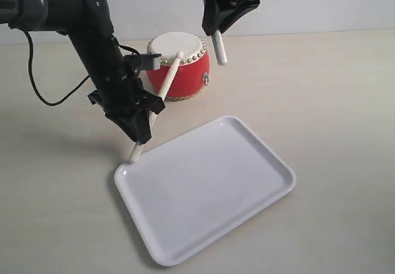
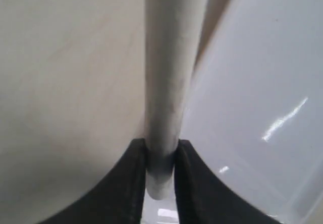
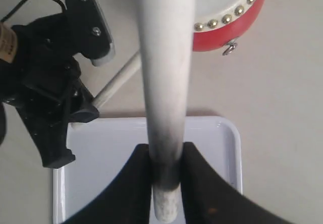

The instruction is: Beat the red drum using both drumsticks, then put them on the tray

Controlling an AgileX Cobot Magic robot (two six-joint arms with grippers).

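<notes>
The red drum [image 1: 179,65] with cream skin and pale studs stands at the back centre of the table; the right wrist view shows its edge [image 3: 233,28]. My left gripper [image 1: 141,128] is shut on one drumstick [image 1: 162,95], whose bead tip rests on the drum's skin near its rim and whose butt end points down by the tray's corner. The same stick [image 2: 170,77] fills the left wrist view. My right gripper [image 1: 216,30] is shut on the other drumstick [image 1: 220,47], held above and right of the drum; its shaft [image 3: 165,72] crosses the right wrist view. The white tray [image 1: 278,169] lies in front.
A black cable [image 1: 55,98] hangs from the left arm over the table at the left. The left arm and its wrist camera [image 3: 50,93] sit between the drum and the tray's near-left corner.
</notes>
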